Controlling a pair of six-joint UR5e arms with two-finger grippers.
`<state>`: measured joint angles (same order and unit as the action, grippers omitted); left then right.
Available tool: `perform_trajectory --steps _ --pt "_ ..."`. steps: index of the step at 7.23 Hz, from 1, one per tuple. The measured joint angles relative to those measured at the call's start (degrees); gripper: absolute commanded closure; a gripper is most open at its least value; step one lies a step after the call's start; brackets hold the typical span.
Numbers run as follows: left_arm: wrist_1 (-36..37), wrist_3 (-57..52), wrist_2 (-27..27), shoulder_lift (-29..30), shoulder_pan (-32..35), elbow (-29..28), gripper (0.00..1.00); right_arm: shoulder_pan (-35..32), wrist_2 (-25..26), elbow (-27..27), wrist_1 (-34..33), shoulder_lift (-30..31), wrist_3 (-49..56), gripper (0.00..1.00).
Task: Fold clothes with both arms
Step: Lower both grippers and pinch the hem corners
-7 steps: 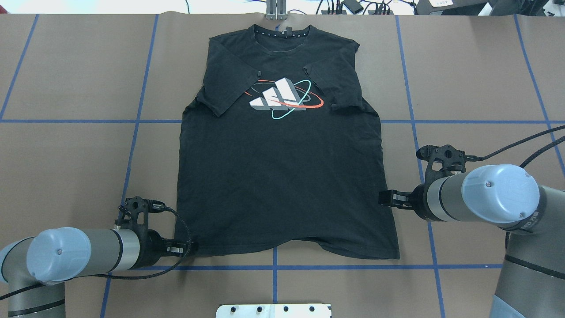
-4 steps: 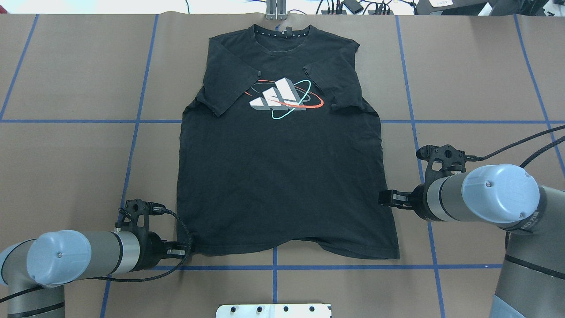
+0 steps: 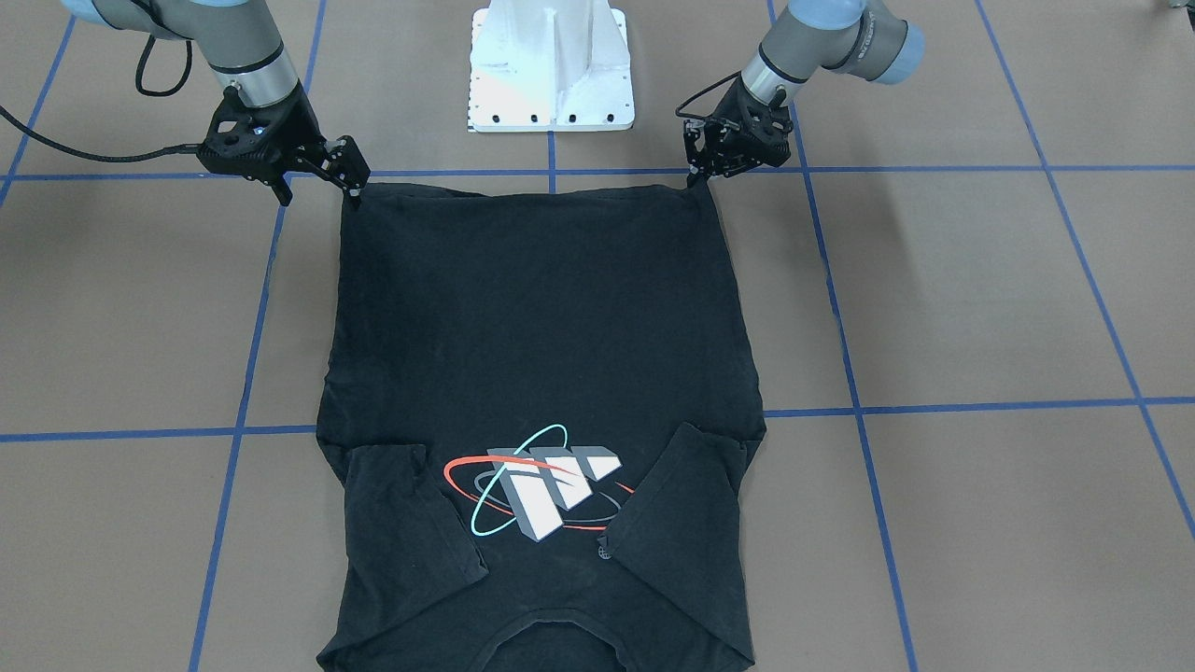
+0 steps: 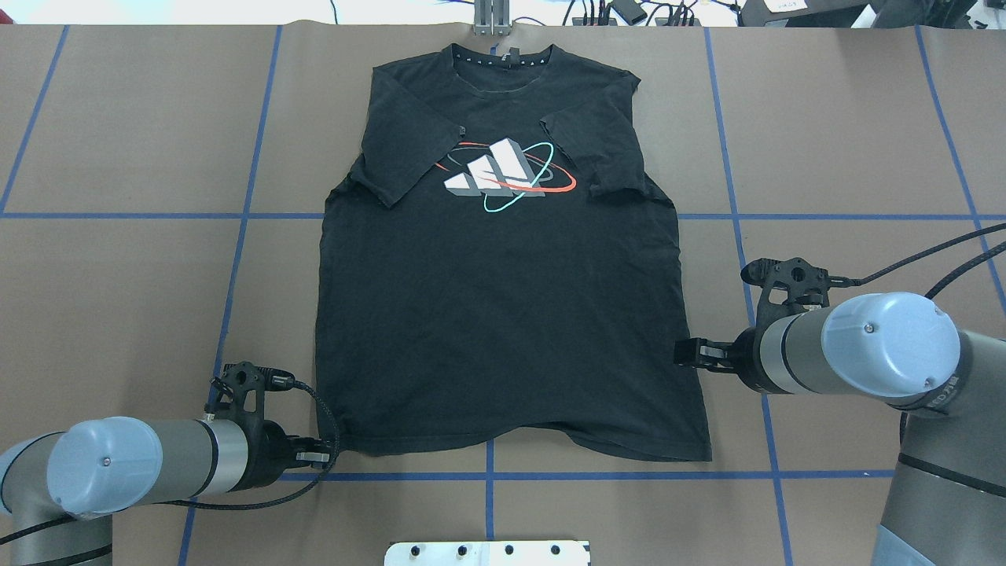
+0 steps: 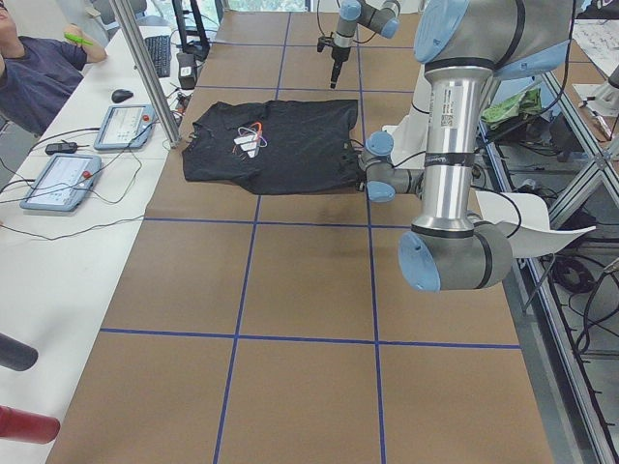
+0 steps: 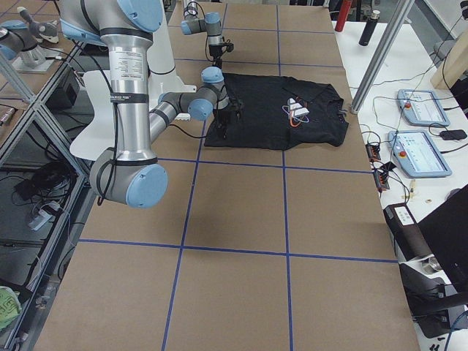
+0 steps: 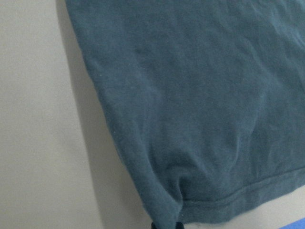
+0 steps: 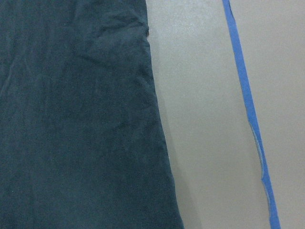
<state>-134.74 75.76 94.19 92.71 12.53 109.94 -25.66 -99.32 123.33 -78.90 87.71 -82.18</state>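
The shirt (image 4: 503, 330) lies flat, logo (image 4: 503, 177) up, about midway along the table (image 4: 118, 299). Its collar (image 4: 507, 59) is close to the far edge, on the operators' side, and its hem (image 4: 550, 440) lies toward the robot's edge, short of the base (image 3: 551, 65). Both sleeves (image 4: 405, 153) are folded inward over the chest, their ends meeting the logo's sides.

The left gripper (image 4: 325, 454) is low at the hem's corner on the robot's left, jaws together on that corner. Its wrist view shows the cloth puckered to a point where the fingertips pinch it. A tape line (image 4: 629, 475) runs just on the robot's side of the hem.

The right gripper (image 3: 319, 191) is by the hem's other corner, jaws wide apart and holding nothing. One finger (image 3: 355, 187) is well above the shirt's side edge, not touching the cloth. The other finger is out over bare table. Its wrist view looks down on the shirt's side edge, with bare table and a tape line beside it
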Motion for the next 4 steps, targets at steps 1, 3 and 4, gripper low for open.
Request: perform_trajectory --steps 1,3,4 --pt "0.03 -0.02 0.04 -0.12 0.04 0.05 1.00 0.02 0.00 -0.01 0.03 0.00 0.00 0.00" --pt "0.10 -0.08 0.30 -0.74 0.17 0.58 1.00 0.13 0.00 -0.02 0.06 0.00 0.00 0.00" --pt "0.17 -0.11 0.61 -1.71 0.23 1.65 1.00 0.15 -0.02 -0.02 0.06 0.00 0.00 0.00"
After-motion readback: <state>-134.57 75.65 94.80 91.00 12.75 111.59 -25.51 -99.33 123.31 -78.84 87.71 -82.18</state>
